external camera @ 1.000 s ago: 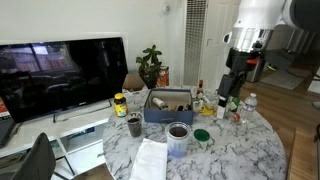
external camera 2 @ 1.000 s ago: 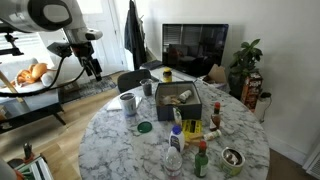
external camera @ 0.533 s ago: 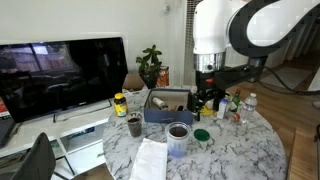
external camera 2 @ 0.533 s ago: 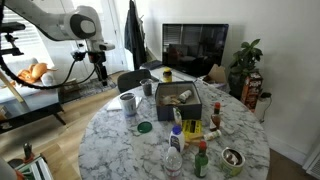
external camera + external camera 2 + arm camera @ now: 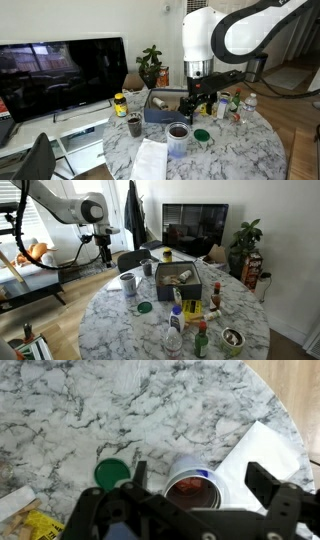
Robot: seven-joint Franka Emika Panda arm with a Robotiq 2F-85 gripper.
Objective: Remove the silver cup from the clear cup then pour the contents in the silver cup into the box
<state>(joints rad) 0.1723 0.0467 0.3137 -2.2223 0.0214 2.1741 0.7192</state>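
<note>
The silver cup [image 5: 195, 490] sits nested in the clear cup [image 5: 178, 464], with reddish-brown contents inside. In the wrist view my gripper [image 5: 200, 473] is open above it, one finger on each side, not touching. In both exterior views the nested cups [image 5: 178, 135] [image 5: 128, 282] stand on the marble table near the blue-grey box [image 5: 165, 108] [image 5: 181, 280]. My gripper [image 5: 190, 107] [image 5: 107, 257] hangs above them and holds nothing.
A green lid [image 5: 112, 472] [image 5: 202, 135] lies beside the cups. A white paper [image 5: 262, 445] [image 5: 150, 160] lies on the other side. A small dark cup [image 5: 134, 125] and bottles [image 5: 235, 105] stand near the box. A TV [image 5: 60, 75] is behind.
The arm has moved a little sideways above the table and lowered. The open gripper now hangs over the nested cups. Nothing on the table has moved.
</note>
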